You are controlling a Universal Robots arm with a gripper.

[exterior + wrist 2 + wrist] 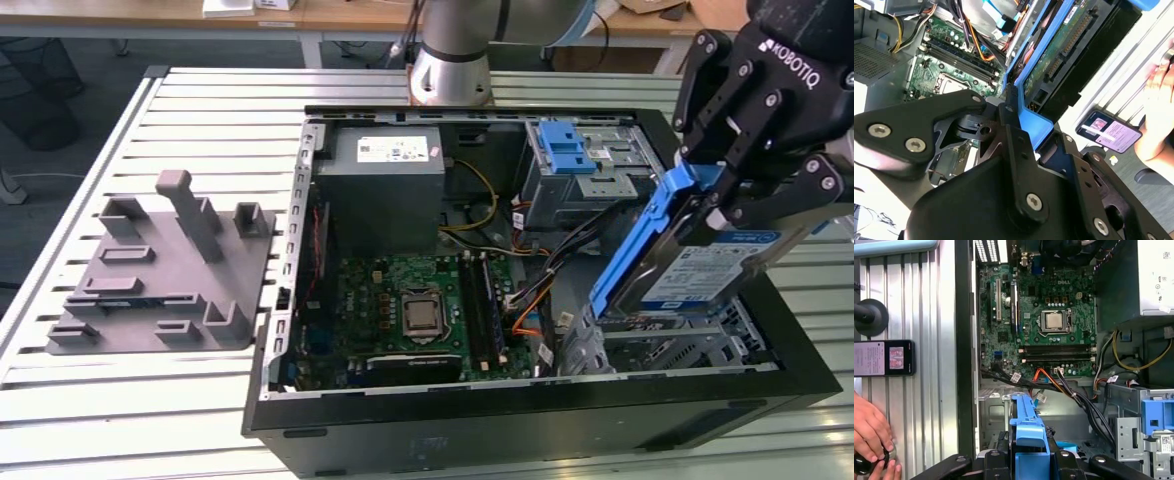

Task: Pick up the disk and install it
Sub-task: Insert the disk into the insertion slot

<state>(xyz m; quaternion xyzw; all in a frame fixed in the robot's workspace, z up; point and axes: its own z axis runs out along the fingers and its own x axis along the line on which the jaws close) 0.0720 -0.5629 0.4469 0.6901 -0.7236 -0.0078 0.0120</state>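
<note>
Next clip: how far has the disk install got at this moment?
Pick-up looks done: the gripper is shut on the disk, holding it tilted above the drive cage at the open computer case. Left: the disk is not yet seated in the cage.

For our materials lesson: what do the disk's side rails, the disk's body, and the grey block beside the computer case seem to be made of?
The side rails of the disk, held in the end effector, look like moulded blue plastic: uniform colour, soft sheen. The disk's body looks like metal under a glossy printed label. The grey block looks like matte plastic, possibly printed; uncertain.
</note>
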